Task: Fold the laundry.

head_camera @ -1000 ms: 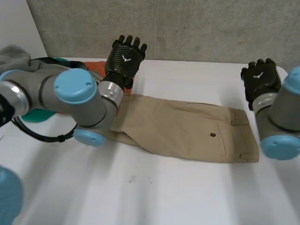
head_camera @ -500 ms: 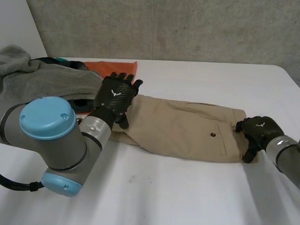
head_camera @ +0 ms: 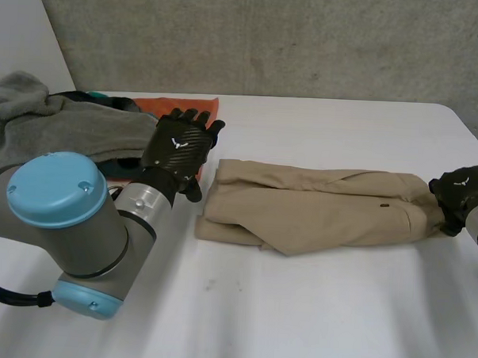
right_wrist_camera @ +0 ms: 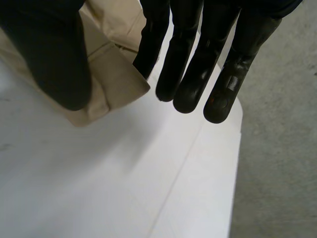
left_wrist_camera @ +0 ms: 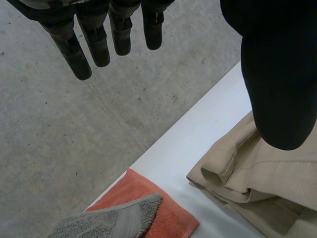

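Khaki trousers (head_camera: 317, 206) lie bunched lengthwise across the middle of the white table (head_camera: 297, 308). My right hand (head_camera: 461, 189) is at their waistband end on the right. In the right wrist view its thumb and fingers (right_wrist_camera: 193, 54) pinch the waistband edge (right_wrist_camera: 111, 74) between them. My left hand (head_camera: 177, 148) hangs just left of the leg end with fingers (left_wrist_camera: 94, 39) straight and spread, holding nothing. The folded leg hems (left_wrist_camera: 257, 183) lie below its thumb.
A grey towel (head_camera: 59, 123) is heaped at the far left, with an orange cloth (head_camera: 175, 106) beside it and something teal (head_camera: 111, 167) underneath. The table's right edge (right_wrist_camera: 235, 163) runs close to my right hand. The near half of the table is bare.
My right hand came down onto the waistband, closed on it and dragged it right, so the flat trousers bunched up. My left hand drew back off the leg end.
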